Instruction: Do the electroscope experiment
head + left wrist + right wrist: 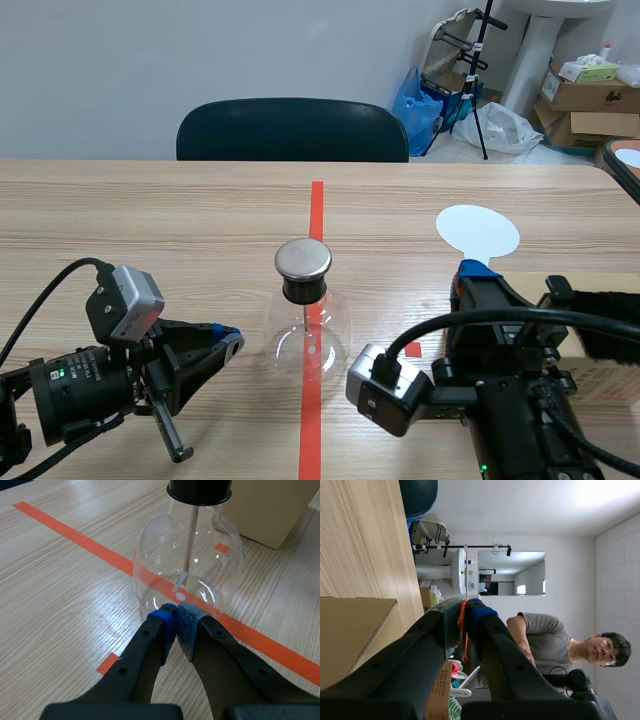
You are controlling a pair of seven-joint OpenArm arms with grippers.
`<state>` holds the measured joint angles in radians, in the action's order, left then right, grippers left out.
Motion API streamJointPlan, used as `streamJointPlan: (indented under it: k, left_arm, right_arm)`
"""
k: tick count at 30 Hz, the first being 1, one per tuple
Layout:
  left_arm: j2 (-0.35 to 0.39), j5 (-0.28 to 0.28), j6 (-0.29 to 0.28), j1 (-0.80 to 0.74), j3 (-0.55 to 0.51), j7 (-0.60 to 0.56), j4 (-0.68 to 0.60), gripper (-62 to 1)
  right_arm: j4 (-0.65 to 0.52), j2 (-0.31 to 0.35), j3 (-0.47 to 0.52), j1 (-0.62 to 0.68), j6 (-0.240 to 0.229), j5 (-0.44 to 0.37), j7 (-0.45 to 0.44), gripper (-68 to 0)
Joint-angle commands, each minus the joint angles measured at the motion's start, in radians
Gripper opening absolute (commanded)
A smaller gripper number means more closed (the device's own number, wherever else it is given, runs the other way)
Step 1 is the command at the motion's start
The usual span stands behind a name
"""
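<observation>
The left hand [232, 342] lies clenched on nothing, tips beside the glass flask [308, 335], which stands on the red tape line [317, 210] near the bench's [150, 220] middle. The right hand [470, 270] grasps a white disc [478, 230]. The left wrist shows the pads [187, 622] meeting in front of the flask's wall. The right wrist shows an orange handle [464, 635] pinched between its fingers.

The desk [150, 220] is finished in pale wood grain and crossed by orange-red tape [316, 215]. The flask [308, 340] is made of clear glass, capped in silver over a black stopper [304, 290]. The disc [478, 230] is coloured white. The left gripper [176, 614] is black, padded in dotted blue.
</observation>
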<state>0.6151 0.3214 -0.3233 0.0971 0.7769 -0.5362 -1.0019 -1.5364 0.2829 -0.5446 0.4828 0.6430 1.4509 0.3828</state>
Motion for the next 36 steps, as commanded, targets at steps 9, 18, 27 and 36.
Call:
streamJointPlan:
  k: [9, 18, 27, 36]
  left_arm:
    - [0.000, 0.007, -0.004, 0.003, -0.001, -0.020, -0.020, -57.9]
    - [0.000, 0.007, -0.004, 0.003, -0.001, -0.013, -0.020, -57.9]
    - [0.000, 0.007, -0.004, 0.003, -0.001, -0.013, -0.020, -57.9]
    - [0.000, 0.007, -0.004, 0.003, -0.001, -0.013, -0.020, -57.9]
  right_arm:
    - [-0.007, 0.008, 0.002, -0.001, 0.014, 0.003, -0.014, -66.2]
    - [-0.007, 0.008, 0.002, -0.001, 0.014, 0.003, -0.015, -66.2]
    - [-0.007, 0.008, 0.002, -0.001, 0.014, 0.004, -0.014, -66.2]
    - [-0.012, 0.008, 0.013, 0.021, 0.061, -0.031, -0.016, -66.2]
